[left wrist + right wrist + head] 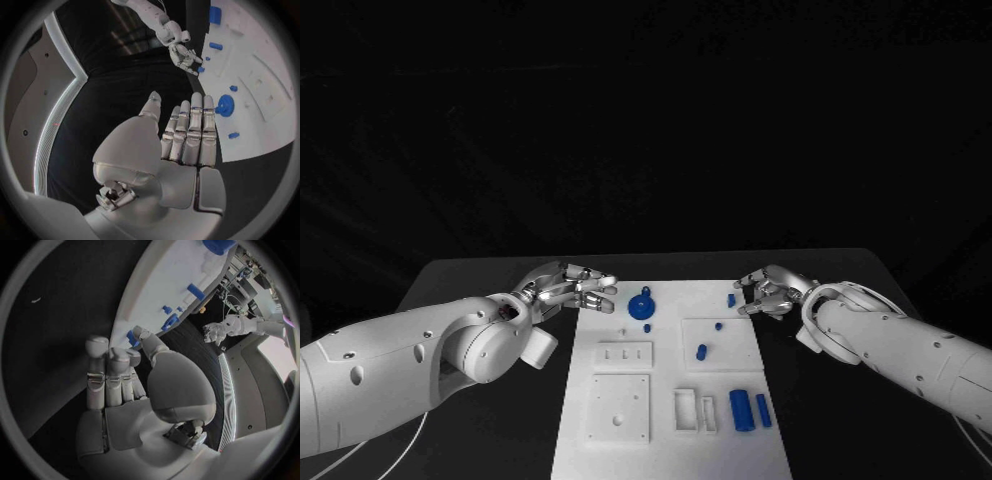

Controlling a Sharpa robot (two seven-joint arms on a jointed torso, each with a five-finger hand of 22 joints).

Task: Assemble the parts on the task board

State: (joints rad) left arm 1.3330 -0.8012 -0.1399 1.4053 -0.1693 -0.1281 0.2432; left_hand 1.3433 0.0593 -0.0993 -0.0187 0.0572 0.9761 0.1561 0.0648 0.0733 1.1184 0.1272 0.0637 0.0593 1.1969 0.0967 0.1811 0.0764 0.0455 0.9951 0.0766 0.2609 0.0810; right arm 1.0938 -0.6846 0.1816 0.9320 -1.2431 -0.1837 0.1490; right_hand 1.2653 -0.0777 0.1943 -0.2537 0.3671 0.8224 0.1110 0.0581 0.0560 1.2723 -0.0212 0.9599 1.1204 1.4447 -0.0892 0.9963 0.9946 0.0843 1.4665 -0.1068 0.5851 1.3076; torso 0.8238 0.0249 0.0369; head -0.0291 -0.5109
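Two white arms, glossy smooth shells, thick and rounded, narrowing toward the wrists. Left arm (pixel 416 360): small dark round screw recesses dot the shell; a bulging rounded joint cover sits near the wrist; a thin pale cable trails beneath it. Right arm (pixel 913 350): a white looped bracket rings the wrist. Left robot hand (pixel 181 145) and right robot hand (pixel 134 390): silver-grey metal, segmented fingers with pale rounded tips, domed thumb base, exposed metal mechanism at the wrist.
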